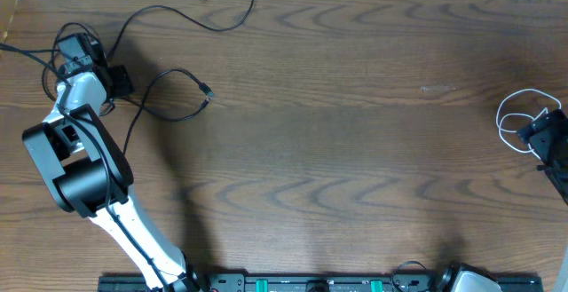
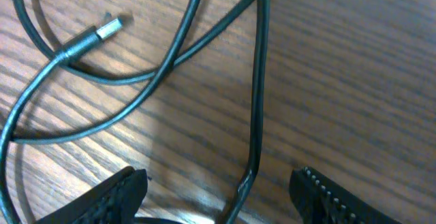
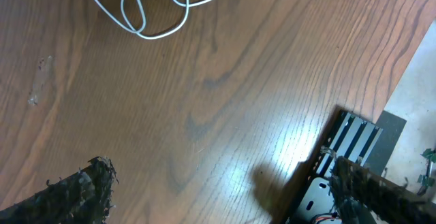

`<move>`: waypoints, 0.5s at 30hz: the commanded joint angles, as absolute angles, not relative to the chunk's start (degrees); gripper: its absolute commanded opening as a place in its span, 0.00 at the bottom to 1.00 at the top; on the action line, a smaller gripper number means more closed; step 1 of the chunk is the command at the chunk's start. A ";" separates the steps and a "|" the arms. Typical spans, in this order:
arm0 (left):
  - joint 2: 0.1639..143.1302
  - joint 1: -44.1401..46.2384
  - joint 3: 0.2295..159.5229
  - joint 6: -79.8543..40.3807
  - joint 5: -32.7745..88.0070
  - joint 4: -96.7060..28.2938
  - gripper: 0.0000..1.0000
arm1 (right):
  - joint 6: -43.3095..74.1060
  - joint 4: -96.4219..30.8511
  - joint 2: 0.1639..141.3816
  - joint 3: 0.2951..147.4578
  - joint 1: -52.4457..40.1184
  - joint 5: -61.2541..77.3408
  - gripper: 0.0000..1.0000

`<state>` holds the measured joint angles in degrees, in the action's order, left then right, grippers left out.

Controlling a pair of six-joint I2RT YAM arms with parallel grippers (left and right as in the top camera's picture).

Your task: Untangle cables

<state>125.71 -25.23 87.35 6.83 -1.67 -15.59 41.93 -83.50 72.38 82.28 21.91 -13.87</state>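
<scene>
Black cables (image 1: 169,17) lie in loose crossing loops at the table's far left, one plug end (image 1: 206,90) pointing right. My left gripper (image 1: 105,68) is down among them. In the left wrist view one black cable (image 2: 257,101) runs between the fingers (image 2: 126,191) without touching either, and my left gripper (image 2: 221,198) is open. A silver-tipped plug (image 2: 102,30) lies at the upper left. The white cable (image 1: 519,119) is coiled at the far right. My right gripper (image 1: 546,138) sits just beside it, and in its wrist view my right gripper (image 3: 225,190) is open and empty, with the white cable (image 3: 153,9) ahead of it.
The wooden table (image 1: 355,132) spans the overhead view. A black rail (image 1: 311,283) runs along its front edge. In the right wrist view the table's edge and a metal base bracket (image 3: 347,152) lie close to the right finger.
</scene>
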 commanded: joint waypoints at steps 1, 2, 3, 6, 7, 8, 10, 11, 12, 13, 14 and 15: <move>126.58 -25.36 87.66 7.90 -1.91 -14.85 0.69 | 42.81 -83.57 72.29 82.32 22.20 -14.41 0.99; 126.85 -25.36 87.66 7.92 -1.91 -14.83 0.68 | 42.81 -83.57 72.29 82.32 22.20 -14.41 0.99; 127.33 -25.36 87.66 7.92 -1.93 -14.66 0.68 | 42.81 -83.57 72.29 82.32 22.20 -14.41 0.99; 128.86 -25.36 87.66 8.51 -1.96 -14.22 0.68 | 42.81 -83.57 72.29 82.32 22.20 -14.41 0.99; 129.27 -25.36 87.66 8.84 -1.96 -14.04 0.68 | 42.81 -83.57 72.29 82.32 22.20 -14.41 0.99; 129.69 -25.36 87.66 9.28 -1.96 -13.80 0.68 | 42.81 -83.57 72.29 82.32 22.17 -14.41 0.99; 130.02 -25.36 87.66 9.43 -1.96 -13.74 0.64 | 42.81 -83.57 72.29 82.32 22.17 -14.41 0.99; 130.19 -25.36 87.66 9.45 -1.96 -13.56 0.56 | 42.81 -83.57 72.29 82.32 22.20 -14.41 0.99; 130.28 -25.36 87.66 9.43 -1.96 -13.37 0.46 | 42.81 -83.57 72.29 82.32 22.20 -14.41 0.99; 130.37 -25.36 87.66 9.43 -1.96 -13.32 0.39 | 42.81 -83.57 72.29 82.32 22.20 -14.41 0.99; 130.43 -25.36 87.66 9.43 -1.96 -13.30 0.32 | 42.81 -83.57 72.29 82.32 22.17 -14.41 0.99; 130.43 -25.36 87.66 9.41 -1.96 -13.32 0.28 | 42.81 -83.57 72.29 82.32 22.20 -14.41 0.99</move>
<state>127.63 -25.23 87.81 8.29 -1.54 -12.73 41.93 -83.50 72.38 82.28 21.91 -13.87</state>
